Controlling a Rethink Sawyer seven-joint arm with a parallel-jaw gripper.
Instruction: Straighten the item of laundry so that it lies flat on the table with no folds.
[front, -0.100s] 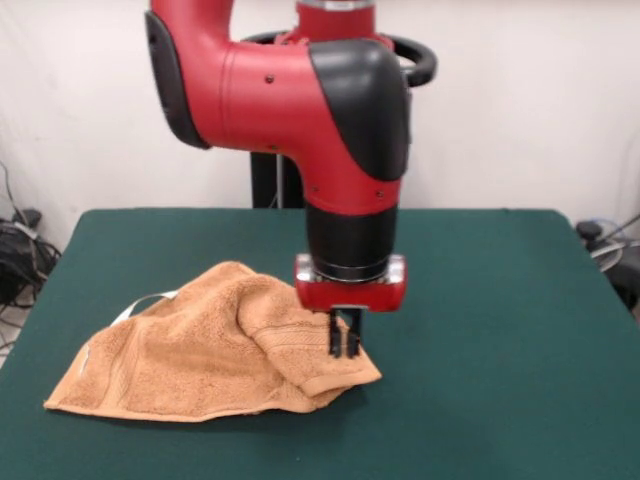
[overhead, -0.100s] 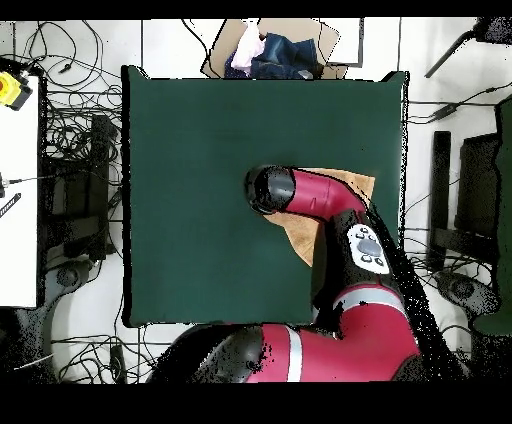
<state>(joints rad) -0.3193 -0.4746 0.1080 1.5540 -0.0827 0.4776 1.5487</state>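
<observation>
My gripper hovered closed above the towel at its lower-right folded corner — the bulk ran left across the table.

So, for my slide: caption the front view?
Gripper above crumpled, folded towel on green table.

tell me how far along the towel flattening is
Nothing looks finished: the orange-tan terry-cloth towel lies bunched on the dark green felt table, a thick fold running across its middle. In hand: the red and black arm's gripper is just above the towel's corner, fingers close together. Left: pulling every fold out flat.
</observation>
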